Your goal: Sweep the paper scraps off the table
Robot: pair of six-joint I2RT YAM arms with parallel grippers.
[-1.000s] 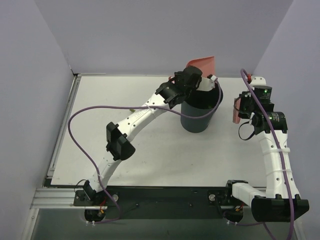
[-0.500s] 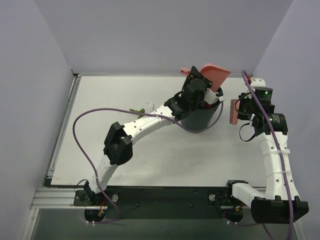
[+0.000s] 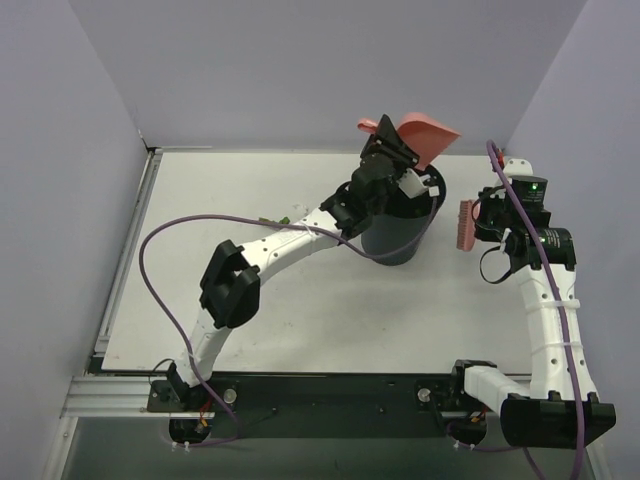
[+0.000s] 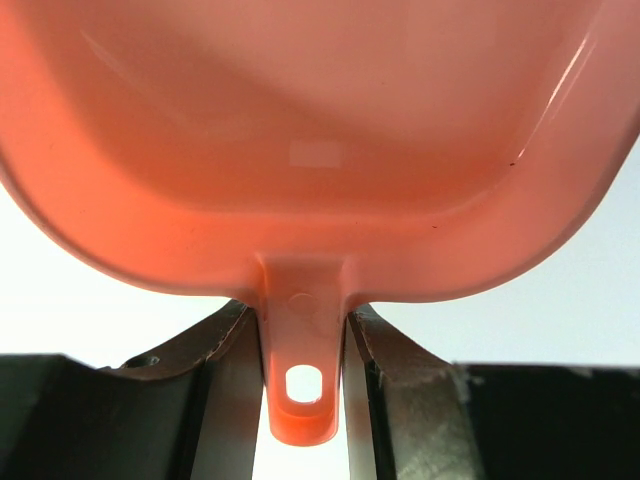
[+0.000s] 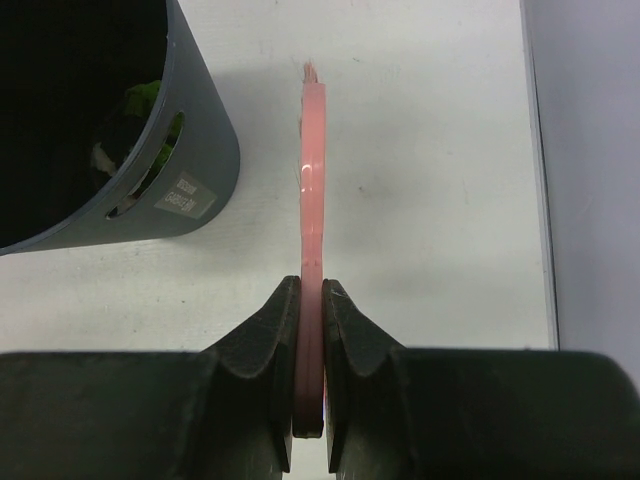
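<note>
My left gripper (image 3: 388,160) is shut on the handle of the pink dustpan (image 3: 428,136), holding it tilted over the dark grey bin (image 3: 398,238). In the left wrist view the dustpan (image 4: 320,130) fills the frame, its handle clamped between my fingers (image 4: 225,400), and its inside shows no scraps. My right gripper (image 3: 482,216) is shut on the pink brush (image 3: 465,226), held right of the bin. The brush (image 5: 313,170) shows edge-on in the right wrist view. Green and white paper scraps (image 5: 138,102) lie inside the bin (image 5: 195,165). One green scrap (image 3: 273,219) lies on the white table (image 3: 190,220) beside the left arm.
The left arm's purple cable (image 3: 150,250) loops over the left half of the table. Purple-grey walls close in the back and both sides. A metal rail (image 3: 110,395) runs along the near edge by the arm bases.
The left arm has swung the dustpan up and tilted it over the bin's far rim. The right gripper with the brush has stayed nearly still.
</note>
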